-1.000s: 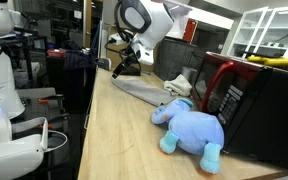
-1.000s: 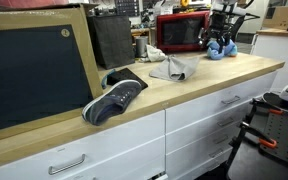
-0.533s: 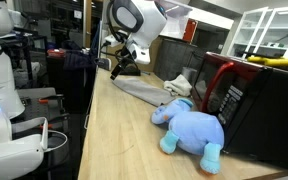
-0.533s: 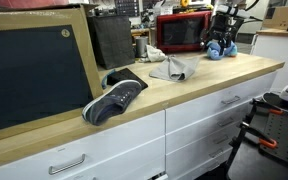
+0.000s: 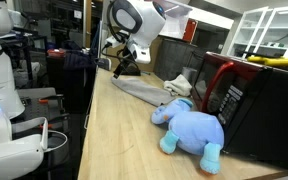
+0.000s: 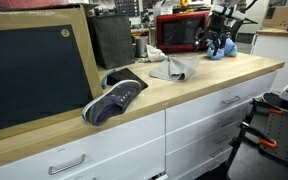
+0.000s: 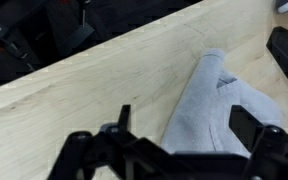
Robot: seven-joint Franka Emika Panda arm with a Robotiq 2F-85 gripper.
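Observation:
My gripper (image 5: pixel 123 68) hangs open well above the edge of a grey cloth (image 5: pixel 140 90) spread on the wooden countertop (image 5: pixel 124 140). In the wrist view the two dark fingers (image 7: pixel 249 126) straddle the cloth (image 7: pixel 219 105) with nothing between them; the gripper (image 7: pixel 187 125) is over the cloth's edge. In an exterior view the gripper (image 6: pixel 221 36) stands near the blue plush elephant (image 6: pixel 220 48), beyond the cloth (image 6: pixel 171 68).
A blue plush elephant (image 5: pixel 190 128) lies beside a red and black microwave (image 5: pixel 250 100). A dark sneaker (image 6: pixel 114 98) rests near a framed black panel (image 6: pixel 34 70). A white item (image 5: pixel 181 82) sits behind the cloth. The counter edge drops off at the left (image 5: pixel 92 120).
The arm has shifted slightly along the cloth toward its far end. The jaws stay open and the cloth has not moved.

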